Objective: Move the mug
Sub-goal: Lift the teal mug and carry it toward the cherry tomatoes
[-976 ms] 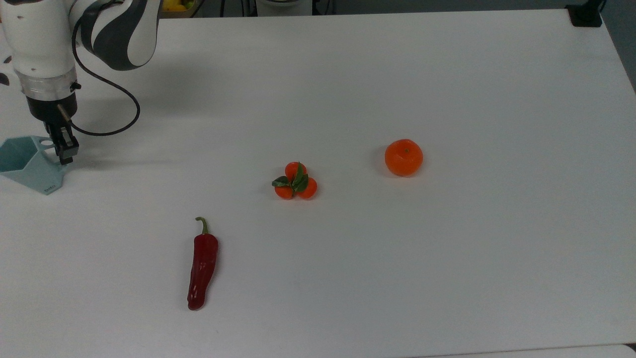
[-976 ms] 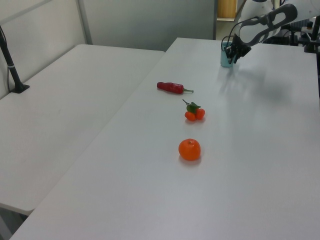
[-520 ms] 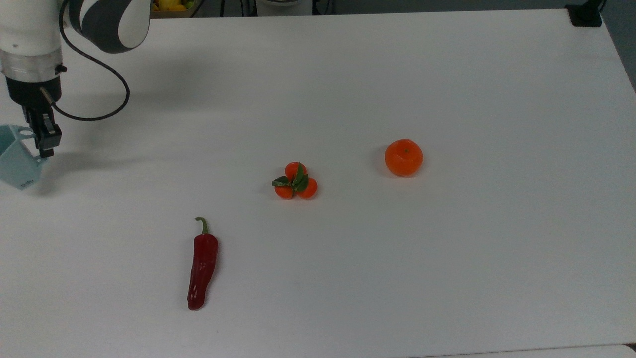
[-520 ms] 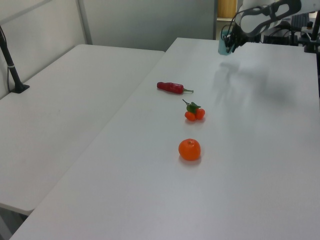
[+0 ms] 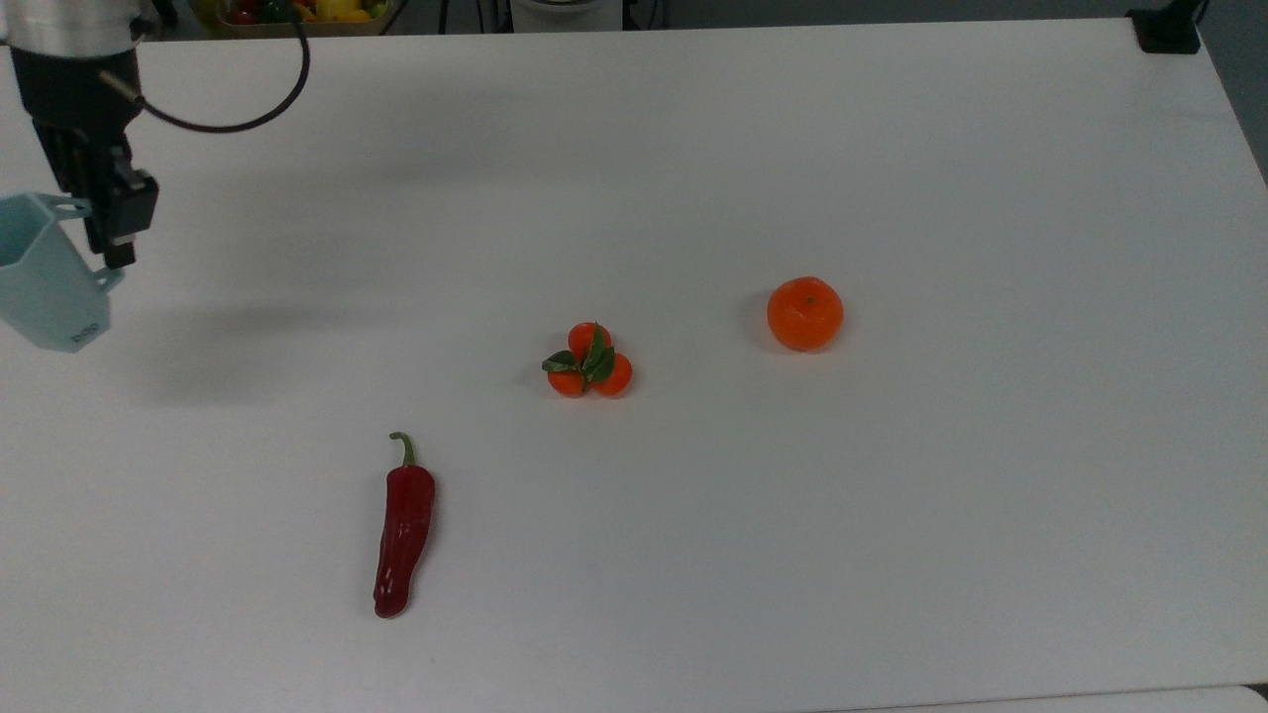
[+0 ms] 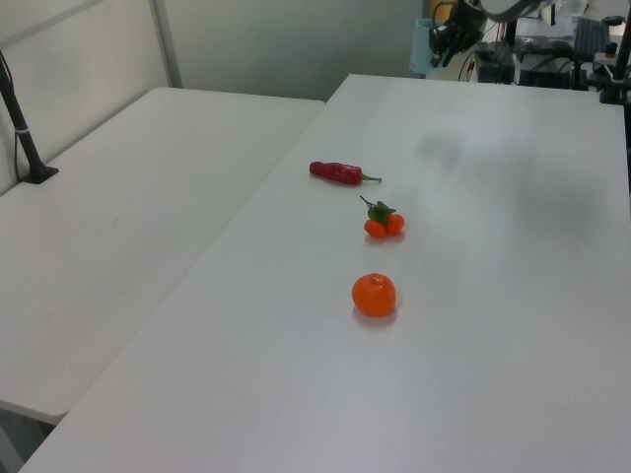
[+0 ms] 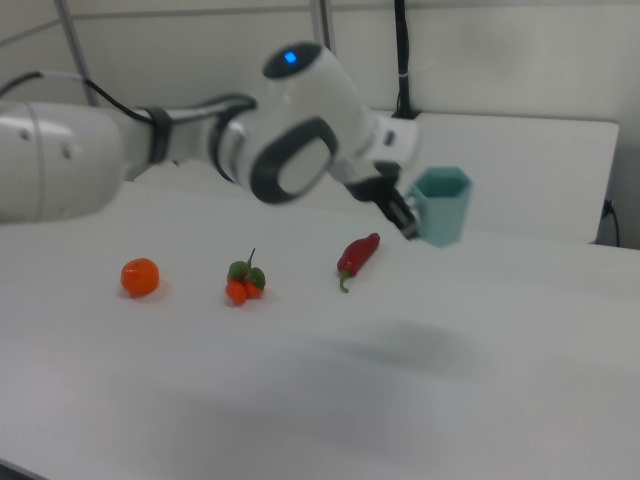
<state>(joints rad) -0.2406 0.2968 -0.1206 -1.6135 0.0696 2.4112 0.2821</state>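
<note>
The pale blue-green faceted mug [image 5: 42,277] hangs in the air at the top view's far left, well above the white table [image 5: 892,515]. My gripper [image 5: 107,233] is shut on the mug's handle side, its fingers pointing down beside the rim. In the right view the mug [image 7: 441,206] floats upright off the table, held at its left side by the gripper [image 7: 406,216]. In the left view the mug [image 6: 421,46] is at the far end, high above the tabletop, with the gripper [image 6: 440,40] beside it.
On the table lie a dark red chili pepper [image 5: 402,528], a cluster of small tomatoes with leaves [image 5: 590,361] and an orange [image 5: 804,313]. A box of produce [image 5: 297,10] sits beyond the far edge. A second table [image 6: 128,197] adjoins in the left view.
The gripper has lifted the mug off the table and carried it higher; the mug's shadow has spread out on the tabletop below. The fruit and pepper have not moved.
</note>
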